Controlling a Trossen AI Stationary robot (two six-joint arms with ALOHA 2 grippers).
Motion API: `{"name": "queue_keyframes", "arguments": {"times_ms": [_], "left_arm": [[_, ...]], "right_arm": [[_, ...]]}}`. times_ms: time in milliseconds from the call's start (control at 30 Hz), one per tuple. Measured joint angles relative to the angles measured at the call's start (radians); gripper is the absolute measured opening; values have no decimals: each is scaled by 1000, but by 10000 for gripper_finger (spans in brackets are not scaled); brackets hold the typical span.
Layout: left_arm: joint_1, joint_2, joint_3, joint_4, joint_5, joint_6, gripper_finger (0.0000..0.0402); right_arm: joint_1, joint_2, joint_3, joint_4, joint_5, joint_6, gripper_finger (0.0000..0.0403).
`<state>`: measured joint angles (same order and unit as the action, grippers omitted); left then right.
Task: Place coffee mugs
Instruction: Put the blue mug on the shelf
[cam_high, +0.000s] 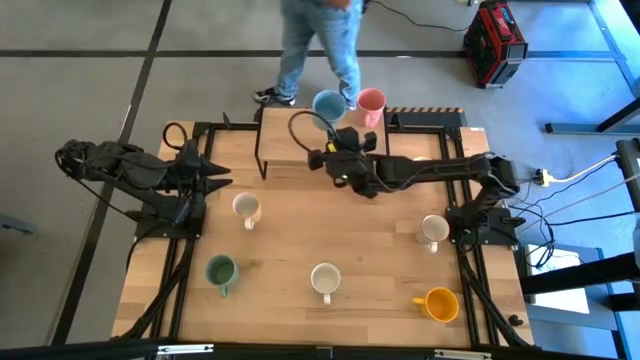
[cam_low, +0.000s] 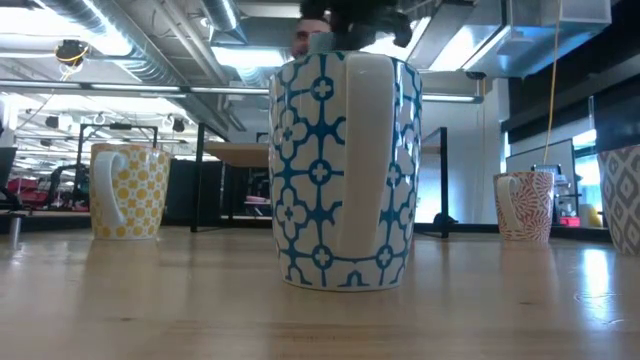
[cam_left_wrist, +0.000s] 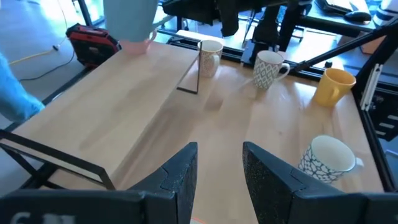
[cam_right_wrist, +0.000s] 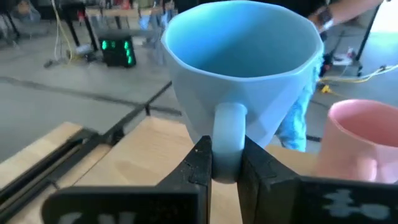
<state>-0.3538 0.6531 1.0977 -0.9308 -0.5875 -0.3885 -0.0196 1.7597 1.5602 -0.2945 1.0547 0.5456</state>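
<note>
**A:** How many mugs, going left to right across the table?

**B:** Eight show from above. A green mug (cam_high: 220, 270) near the front left, a cream-white mug (cam_high: 246, 208) behind it, another cream-white mug (cam_high: 325, 280) at the front middle, then the blue mug (cam_high: 328, 104) and the pink mug (cam_high: 371, 103) at the back by the raised shelf (cam_high: 285, 140). On the right, a third cream-white mug (cam_high: 433, 231), another partly hidden behind the right arm, and the orange mug (cam_high: 438, 304) at the front corner.

**A:** And the arms?

**B:** The left gripper (cam_high: 222, 180) sits folded at the table's left edge, its fingers (cam_left_wrist: 180, 174) a narrow gap apart with nothing between them. The right arm stretches across the back of the table toward the shelf. The right gripper (cam_right_wrist: 225, 163) pinches the blue mug's handle, the mug upright and lifted, just beside the pink one.

**A:** Anyone nearby?

**B:** A person (cam_high: 318, 40) in jeans stands just behind the table.
</note>
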Motion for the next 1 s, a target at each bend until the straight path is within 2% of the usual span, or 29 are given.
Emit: {"name": "queue_keyframes", "arguments": {"times_ms": [167,267,533,1000], "left_arm": [[0,0,0,1,-15,0,123],[0,0,-1,1,-21,1,123],[0,0,-1,6,-28,6,123],[0,0,-1,6,-32,6,123]], "right_arm": [[-11,116,142,-131,62,51,25],[-38,171,188,-166,8,83,25],[-121,237,194,-306,-17,232,25],[-182,250,196,-387,-30,346,25]]}}
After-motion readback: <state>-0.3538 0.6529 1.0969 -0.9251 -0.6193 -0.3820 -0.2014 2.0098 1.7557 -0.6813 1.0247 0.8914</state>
